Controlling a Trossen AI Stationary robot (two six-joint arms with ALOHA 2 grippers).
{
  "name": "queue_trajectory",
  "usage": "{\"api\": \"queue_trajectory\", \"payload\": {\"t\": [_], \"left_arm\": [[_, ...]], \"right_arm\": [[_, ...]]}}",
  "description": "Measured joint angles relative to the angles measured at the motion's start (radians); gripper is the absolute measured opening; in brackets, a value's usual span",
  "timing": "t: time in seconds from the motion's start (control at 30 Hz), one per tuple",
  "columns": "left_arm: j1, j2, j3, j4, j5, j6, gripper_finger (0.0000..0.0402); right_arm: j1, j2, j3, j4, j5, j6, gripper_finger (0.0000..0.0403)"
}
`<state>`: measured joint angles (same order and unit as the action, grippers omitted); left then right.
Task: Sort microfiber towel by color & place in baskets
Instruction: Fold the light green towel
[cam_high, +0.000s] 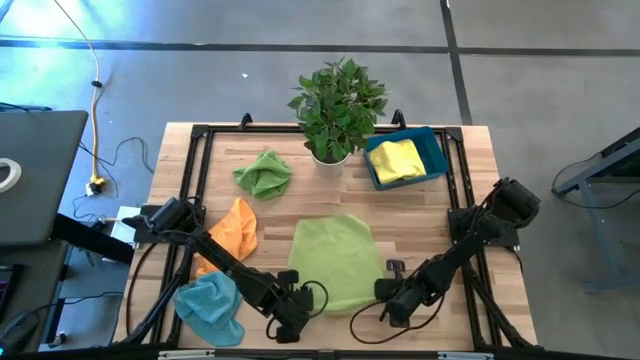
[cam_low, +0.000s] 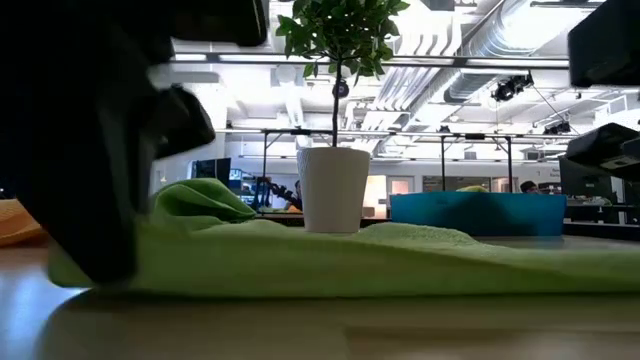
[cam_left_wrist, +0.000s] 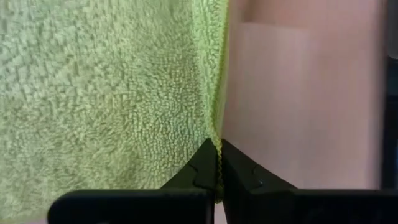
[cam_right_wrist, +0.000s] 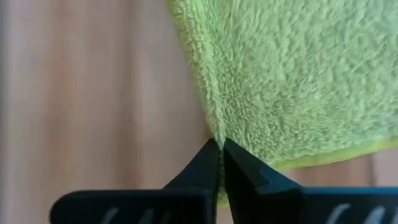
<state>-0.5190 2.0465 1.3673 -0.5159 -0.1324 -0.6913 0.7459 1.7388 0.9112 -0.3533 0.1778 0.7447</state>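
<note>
The left gripper (cam_left_wrist: 217, 163) pinches shut on the flat light-green microfiber towel (cam_high: 335, 258) at its seven o'clock corner; the right gripper (cam_right_wrist: 221, 160) clamps its five o'clock corner; the shallow teal-blue plastic basket (cam_high: 436, 150) sits at the table's one o'clock

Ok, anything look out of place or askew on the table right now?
Nothing is spilled or damaged. The spread green towel lies flat, pinched at its near corners by the left end effector and right end effector. The yellow towel overhangs the blue basket rim slightly. The crumpled green towel remains unsorted.
</note>
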Motion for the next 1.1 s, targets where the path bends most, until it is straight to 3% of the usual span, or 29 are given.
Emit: {"api": "queue_trajectory", "payload": {"t": [0.23, 0.37, 0.53, 1.1], "left_arm": [[0.001, -0.033, 0.007, 0.032, 0.167, -0.066, 0.0001], [-0.001, -0.04, 0.048, 0.016, 0.177, -0.065, 0.0001], [0.014, -0.042, 0.09, -0.037, 0.126, -0.043, 0.0001], [0.152, -0.05, 0.096, -0.404, -0.013, -0.065, 0.0001]], "right_arm": [[0.0, -0.076, 0.002, 0.075, -0.175, 0.006, 0.0003], [-0.004, -0.123, 0.002, 0.077, -0.169, -0.023, 0.0002], [-0.032, -0.149, 0.002, 0.035, -0.109, -0.076, 0.0001], [-0.238, -0.15, 0.002, -0.121, -0.075, -0.19, 0.0]]}}
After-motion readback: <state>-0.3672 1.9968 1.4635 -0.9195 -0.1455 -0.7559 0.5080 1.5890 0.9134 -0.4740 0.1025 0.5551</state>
